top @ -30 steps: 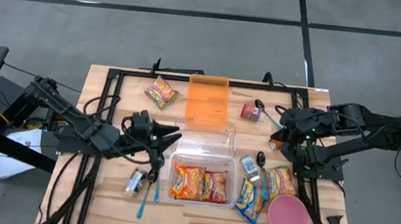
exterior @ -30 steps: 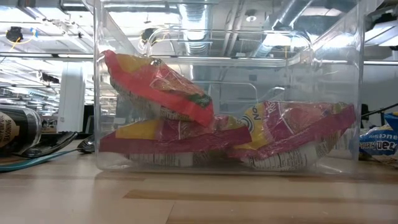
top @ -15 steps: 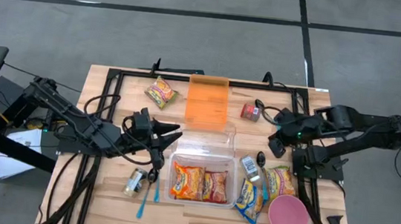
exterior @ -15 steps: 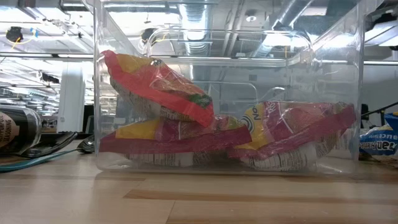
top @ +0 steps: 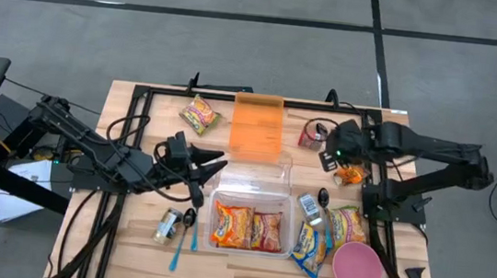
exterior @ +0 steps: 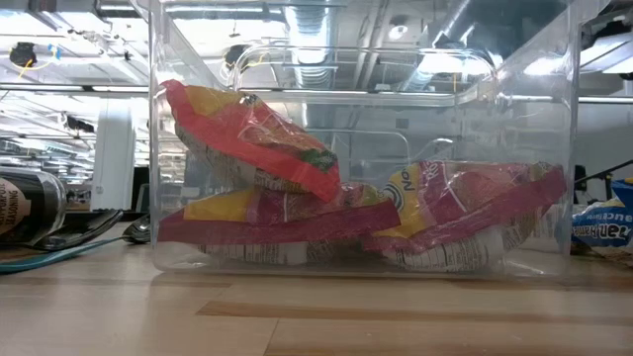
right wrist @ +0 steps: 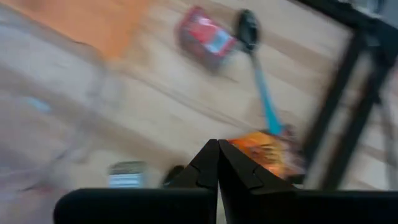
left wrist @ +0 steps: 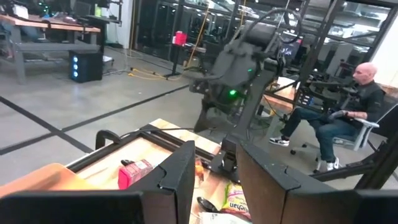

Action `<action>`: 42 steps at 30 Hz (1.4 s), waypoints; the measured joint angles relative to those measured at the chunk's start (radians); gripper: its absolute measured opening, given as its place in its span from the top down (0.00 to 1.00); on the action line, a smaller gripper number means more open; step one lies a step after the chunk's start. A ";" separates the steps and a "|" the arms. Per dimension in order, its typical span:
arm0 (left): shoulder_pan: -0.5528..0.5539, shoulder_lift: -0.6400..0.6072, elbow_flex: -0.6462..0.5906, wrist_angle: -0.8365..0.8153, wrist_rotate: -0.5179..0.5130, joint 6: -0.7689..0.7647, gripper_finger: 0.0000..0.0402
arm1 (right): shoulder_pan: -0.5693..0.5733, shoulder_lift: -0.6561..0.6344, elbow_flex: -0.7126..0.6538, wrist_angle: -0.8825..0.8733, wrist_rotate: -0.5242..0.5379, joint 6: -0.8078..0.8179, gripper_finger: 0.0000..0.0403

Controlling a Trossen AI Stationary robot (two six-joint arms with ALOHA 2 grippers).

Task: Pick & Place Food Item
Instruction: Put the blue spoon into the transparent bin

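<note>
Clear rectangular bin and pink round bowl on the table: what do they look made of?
The clear rectangular bin looks like rigid transparent plastic, glossy: the red and yellow food packets inside and the room behind show through its walls, and ceiling lights glint on them. The pink round bowl looks like opaque moulded plastic with a smooth, fairly matt finish; silicone or melamine cannot be ruled out from above.

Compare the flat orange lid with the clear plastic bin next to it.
The flat orange lid is tinted orange and see-through only faintly; the clear plastic bin is colourless. The lid lies bare on the table toward the far edge; the bin sits nearer the front and holds red and yellow noodle packets. The lid is a thin sheet, while the bin has tall walls, as the low view shows. Both are rectangular plastic and sit midway between the two arms.
</note>
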 joint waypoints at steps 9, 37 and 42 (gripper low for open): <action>0.034 0.000 0.000 0.012 0.003 0.029 0.72 | -0.372 0.029 0.000 0.144 -0.136 -0.466 0.82; 0.162 0.000 0.000 0.009 0.000 0.014 0.72 | -0.776 0.208 -0.465 0.613 -0.470 -0.976 0.71; 0.174 0.000 0.000 0.026 0.006 0.012 0.72 | -0.786 0.208 -0.489 0.743 -0.470 -1.005 0.71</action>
